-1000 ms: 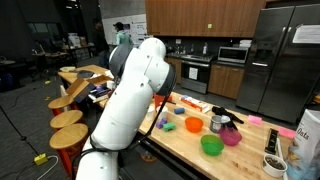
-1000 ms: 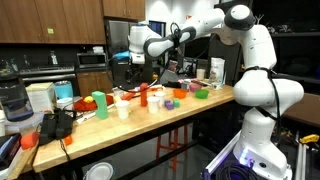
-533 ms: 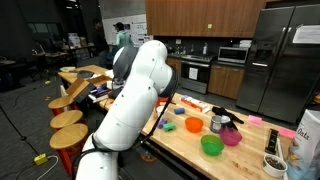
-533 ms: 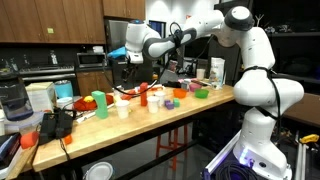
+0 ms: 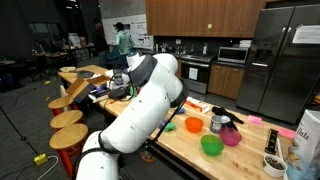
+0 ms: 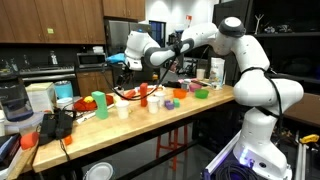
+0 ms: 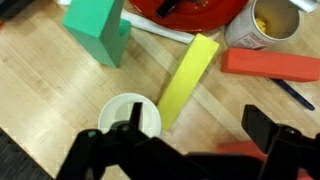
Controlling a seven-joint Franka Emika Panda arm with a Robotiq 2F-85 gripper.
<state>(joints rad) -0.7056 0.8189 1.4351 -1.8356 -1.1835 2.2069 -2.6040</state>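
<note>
My gripper point(image 7: 197, 140) is open and empty, its two dark fingers at the bottom of the wrist view. It hangs above the wooden countertop point(image 7: 40, 90). Below it lie a yellow block point(image 7: 188, 78), a white cup point(image 7: 128, 115) by the left finger, and a red block point(image 7: 270, 65) to the right. A green block point(image 7: 97, 30) stands at the upper left. In an exterior view the gripper point(image 6: 119, 63) hovers above the green block point(image 6: 99, 103) and white cup point(image 6: 123, 110). In an exterior view my own arm hides most of the gripper point(image 5: 119, 85).
A red plate point(image 7: 195, 10) with a dark item and a can point(image 7: 265, 22) with yellow contents sit past the blocks. A green bowl point(image 5: 211, 145), pink bowl point(image 5: 231, 137) and metal cup point(image 5: 216, 123) stand further along the counter. Stools point(image 5: 68, 118) line its side.
The arm has stretched slightly further along the counter, the gripper staying near the green block and white cup. The gripper stays open.
</note>
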